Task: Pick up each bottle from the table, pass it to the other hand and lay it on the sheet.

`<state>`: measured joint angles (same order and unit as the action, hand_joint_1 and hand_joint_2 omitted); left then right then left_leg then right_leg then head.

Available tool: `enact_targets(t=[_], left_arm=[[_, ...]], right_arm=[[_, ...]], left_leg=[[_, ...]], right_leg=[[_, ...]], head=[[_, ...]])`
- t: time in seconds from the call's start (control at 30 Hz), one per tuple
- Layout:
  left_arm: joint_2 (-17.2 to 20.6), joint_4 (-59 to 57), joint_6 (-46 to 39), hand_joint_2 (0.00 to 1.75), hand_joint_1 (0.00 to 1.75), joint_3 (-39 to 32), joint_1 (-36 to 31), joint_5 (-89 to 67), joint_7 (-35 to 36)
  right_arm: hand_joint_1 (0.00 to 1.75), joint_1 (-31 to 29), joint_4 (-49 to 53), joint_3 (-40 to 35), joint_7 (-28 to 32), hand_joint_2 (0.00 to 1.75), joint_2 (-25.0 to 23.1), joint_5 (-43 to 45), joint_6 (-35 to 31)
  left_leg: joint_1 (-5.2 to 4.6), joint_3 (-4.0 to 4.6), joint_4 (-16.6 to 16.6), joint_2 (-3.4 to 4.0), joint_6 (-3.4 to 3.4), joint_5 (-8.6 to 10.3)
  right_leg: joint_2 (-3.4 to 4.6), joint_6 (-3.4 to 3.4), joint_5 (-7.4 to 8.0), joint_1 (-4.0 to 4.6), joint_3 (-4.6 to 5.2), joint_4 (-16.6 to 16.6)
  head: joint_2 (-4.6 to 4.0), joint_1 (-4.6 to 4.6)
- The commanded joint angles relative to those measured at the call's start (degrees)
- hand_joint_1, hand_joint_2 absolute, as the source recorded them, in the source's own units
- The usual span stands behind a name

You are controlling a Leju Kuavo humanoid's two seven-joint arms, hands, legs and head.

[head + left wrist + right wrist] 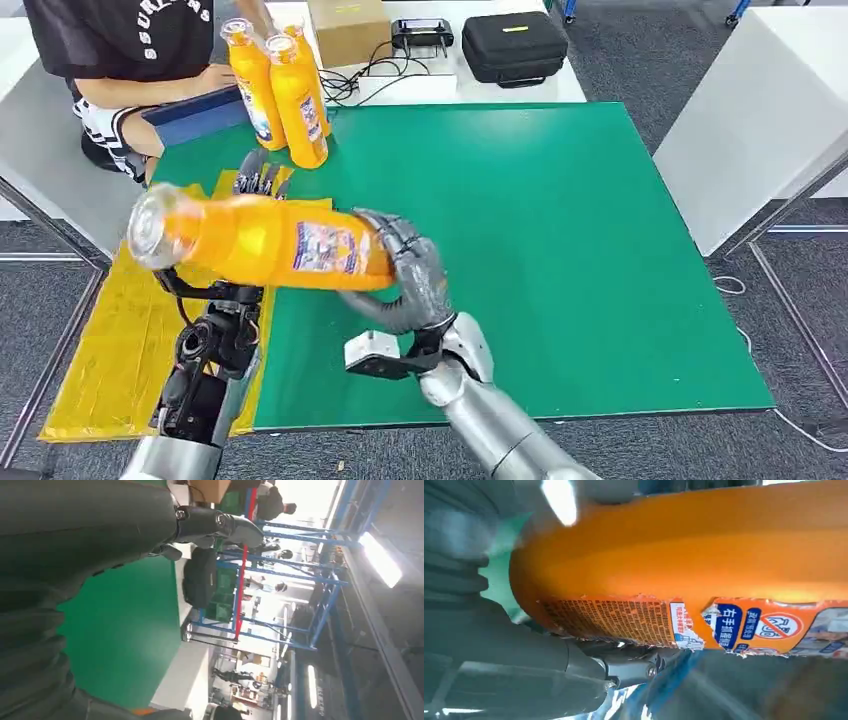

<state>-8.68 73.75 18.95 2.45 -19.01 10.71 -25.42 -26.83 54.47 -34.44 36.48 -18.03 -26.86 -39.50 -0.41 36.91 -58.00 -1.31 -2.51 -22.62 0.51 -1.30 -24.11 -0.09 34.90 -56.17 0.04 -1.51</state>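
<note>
Centre-left, the right hand (415,275) grips a sideways orange bottle (265,240); left hand (262,180) fingers spread beneath; likely heavy, slick, best held mid-body

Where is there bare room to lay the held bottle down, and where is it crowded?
The yellow sheet is bare toward its near end, left of the left hand. The green mat is bare right of the right hand, which holds the bottle. It is crowded at the far left corner, where three upright bottles stand beside a seated person.
</note>
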Motion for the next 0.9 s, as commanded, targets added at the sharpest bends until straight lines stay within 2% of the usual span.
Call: enact_targets(t=[0.03,0.1,0.13,0.2,0.23,0.37,0.4,0.5,0.53,0.57,0.8,0.9], left_arm=[[0.3,0.4,0.2,1.75,0.00,-0.8,1.2,-0.7,-0.1],[0.4,0.3,0.2,1.75,0.00,-0.7,1.2,-0.8,-0.1],[0.4,0.3,0.2,1.75,0.00,-0.7,1.2,-0.8,-0.1],[0.4,0.3,0.2,1.75,0.00,-0.6,1.2,-1.0,-0.1],[0.4,0.3,0.2,1.75,0.00,-0.6,1.2,-1.0,-0.1],[0.4,0.3,0.2,1.75,0.00,-0.6,1.2,-1.0,-0.1],[0.3,0.7,0.2,1.75,0.00,-0.1,1.5,-1.6,-0.1],[0.1,1.1,0.3,1.75,0.00,1.1,1.6,-2.5,0.0],[0.0,1.1,0.4,1.75,0.00,2.0,1.5,-3.2,0.1],[-0.1,1.1,0.5,1.75,0.00,2.7,1.5,-3.5,0.0],[-1.1,3.8,0.4,1.75,0.00,7.1,1.0,-4.4,0.2],[-1.2,8.5,0.6,1.75,0.00,10.1,1.4,-4.6,0.8]], right_arm=[[1.75,-1.5,5.0,9.7,-0.4,1.75,3.6,-0.3,-0.5],[1.75,-0.6,5.2,11.9,0.5,1.75,2.4,-2.2,-0.5],[1.75,-0.6,5.2,11.9,0.5,1.75,2.4,-2.2,-0.5],[1.75,-0.2,5.5,13.9,1.3,1.75,1.6,-3.5,-0.5],[1.75,-0.2,5.5,13.9,1.3,1.75,1.6,-3.5,-0.5],[1.75,-0.2,5.5,13.9,1.3,1.75,1.6,-3.5,-0.5],[1.75,0.4,5.9,17.3,3.0,1.75,0.2,-5.7,-0.5],[1.75,1.3,8.0,20.3,3.5,1.75,-0.6,-7.5,-0.5],[1.75,1.6,8.7,21.0,3.5,1.75,-0.7,-7.6,-0.5],[1.75,1.8,8.9,21.5,3.5,1.75,-0.7,-7.8,-0.5],[1.75,0.9,5.1,21.9,-1.2,1.75,0.1,-14.1,-0.5],[1.75,-2.0,-2.3,18.0,-5.7,1.75,1.1,-16.8,-0.5]], left_leg=[[-0.01,-0.37,0.0,0.01,0.14,-0.14],[0.02,-0.61,0.0,0.06,0.23,-0.26],[-0.01,-0.31,0.0,0.03,0.15,-0.13],[0.01,-0.51,0.0,0.12,0.23,-0.22],[-0.01,-0.30,0.0,0.05,0.14,-0.10],[0.03,-0.38,0.0,0.10,0.16,-0.15],[0.02,-0.27,0.0,0.10,0.12,-0.10],[0.04,-0.63,0.0,0.11,0.24,-0.28],[0.03,-0.17,0.0,0.02,0.10,-0.06],[0.03,-0.28,0.0,0.04,0.13,-0.12],[0.00,-0.19,0.0,-0.06,0.10,-0.06],[0.03,-0.35,0.0,0.05,0.15,-0.17]], right_leg=[[-0.13,-0.02,-0.16,0.01,-0.43,0.1],[-0.14,0.00,-0.27,0.05,-0.68,0.1],[-0.09,0.01,-0.14,0.02,-0.35,0.0],[-0.08,0.02,-0.22,0.05,-0.53,0.0],[-0.10,0.01,-0.12,0.02,-0.31,0.0],[-0.06,0.01,-0.15,0.03,-0.39,0.0],[-0.04,0.00,-0.09,0.02,-0.27,0.0],[-0.14,0.00,-0.29,0.04,-0.67,0.0],[-0.11,-0.01,-0.08,0.02,-0.19,0.0],[-0.11,-0.01,-0.14,0.02,-0.30,0.0],[-0.17,-0.02,-0.09,0.01,-0.24,0.0],[-0.12,-0.01,-0.16,0.06,-0.41,0.0]], head=[[0.00,0.02],[0.00,0.04],[-0.02,0.02],[0.00,0.02],[0.00,0.00],[-0.02,0.00],[0.00,0.02],[0.00,0.02],[0.00,0.02],[0.00,0.02],[0.00,0.02],[0.00,0.02]])
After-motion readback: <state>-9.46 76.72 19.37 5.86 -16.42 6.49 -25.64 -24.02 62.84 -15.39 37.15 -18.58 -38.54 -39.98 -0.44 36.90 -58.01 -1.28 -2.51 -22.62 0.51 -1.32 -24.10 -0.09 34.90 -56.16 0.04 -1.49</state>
